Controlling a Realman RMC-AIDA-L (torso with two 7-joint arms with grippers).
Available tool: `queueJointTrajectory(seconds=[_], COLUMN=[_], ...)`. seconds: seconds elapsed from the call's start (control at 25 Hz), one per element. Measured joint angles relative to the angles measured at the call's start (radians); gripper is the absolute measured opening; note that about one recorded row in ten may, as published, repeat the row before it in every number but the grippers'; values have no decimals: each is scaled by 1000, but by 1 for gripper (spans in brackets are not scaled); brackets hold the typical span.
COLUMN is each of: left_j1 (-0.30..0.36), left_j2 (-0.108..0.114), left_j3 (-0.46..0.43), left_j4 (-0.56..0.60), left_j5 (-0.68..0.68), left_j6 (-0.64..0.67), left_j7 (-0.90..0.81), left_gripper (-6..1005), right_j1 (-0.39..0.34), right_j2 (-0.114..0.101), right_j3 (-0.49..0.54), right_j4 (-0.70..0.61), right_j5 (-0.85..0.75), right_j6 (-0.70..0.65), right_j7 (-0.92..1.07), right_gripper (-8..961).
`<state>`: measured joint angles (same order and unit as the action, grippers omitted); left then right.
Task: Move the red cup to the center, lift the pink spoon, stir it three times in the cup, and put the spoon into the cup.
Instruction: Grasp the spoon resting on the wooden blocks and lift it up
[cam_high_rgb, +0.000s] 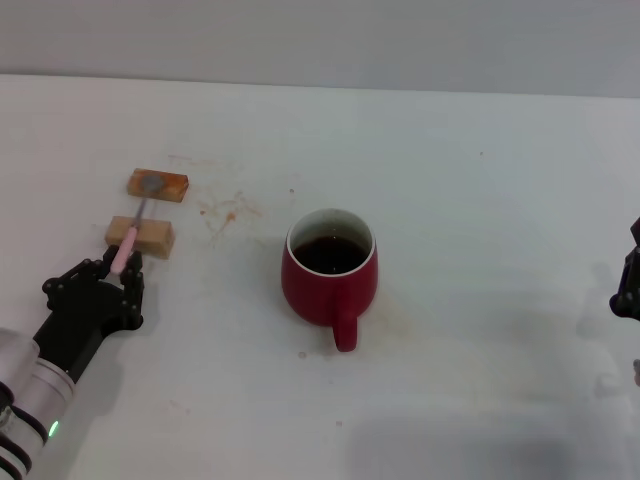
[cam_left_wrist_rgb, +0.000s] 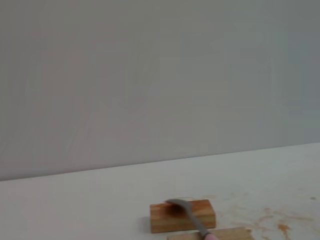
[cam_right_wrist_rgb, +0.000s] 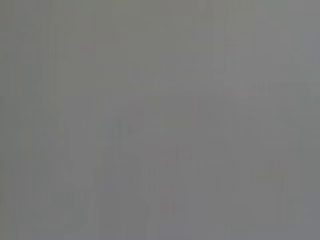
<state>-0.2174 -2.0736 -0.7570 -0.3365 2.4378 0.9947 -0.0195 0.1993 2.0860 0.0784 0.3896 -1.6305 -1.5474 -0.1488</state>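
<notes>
- Reaching in from the near left corner of the desk (cam_high_rgb: 470, 200), the left claw (cam_high_rgb: 118, 272) sat at the handle end of the pink spoon (cam_high_rgb: 133, 236), its dark fingers (cam_high_rgb: 133, 283) on either side of the pink tip.
- Whether those fingers were clenched on the handle or only bracketing it, I could not tell; the head view showed them close around it, and the left wrist view did not show them.
- The spoon lay bridged across two wooden blocks: its metal bowl rested on the far block (cam_high_rgb: 158, 184), its pink handle crossed the near block (cam_high_rgb: 140, 237) and overhung toward the claw.
- The red cup (cam_high_rgb: 330, 275) stood upright near the middle of the desk with dark liquid inside and its handle pointing toward the robot, well apart from the spoon, so the cup step looked done and lifting the spoon was the step in hand.
- To do it well, the claw would need to pinch the overhanging handle squarely, as the handle is slim and could twist or slip.
- A straight upward lift would likely clear the bowl from the far block without dragging either block.
- Some brownish stains (cam_high_rgb: 225, 208) marked the desk between the blocks and the cup.
- The right claw (cam_high_rgb: 628, 280) was parked at the right edge, only partly in view, so its state could not be told.
</notes>
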Motion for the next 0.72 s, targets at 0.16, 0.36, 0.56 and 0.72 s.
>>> queueJointTrajectory(seconds=[0.16, 0.36, 0.56, 0.72], left_j1=[8, 13, 20, 26], left_j2=[0, 1, 3, 10], left_j3=[-2, 2, 15, 22], left_j4=[-9, -12, -29, -63], left_j5=[-5, -6, 0, 5], left_j6=[10, 25, 91, 166], left_j7=[1, 5, 8, 18], left_gripper=[229, 174, 169, 163], right_j1=[-3, -5, -11, -15], right_j2=[1, 2, 2, 2], right_j3=[-5, -12, -18, -25], right_j4=[1, 2, 2, 12], right_j5=[0, 0, 0, 0], right_j6=[0, 1, 1, 1], right_j7=[0, 0, 0, 0], right_gripper=[0, 0, 1, 1])
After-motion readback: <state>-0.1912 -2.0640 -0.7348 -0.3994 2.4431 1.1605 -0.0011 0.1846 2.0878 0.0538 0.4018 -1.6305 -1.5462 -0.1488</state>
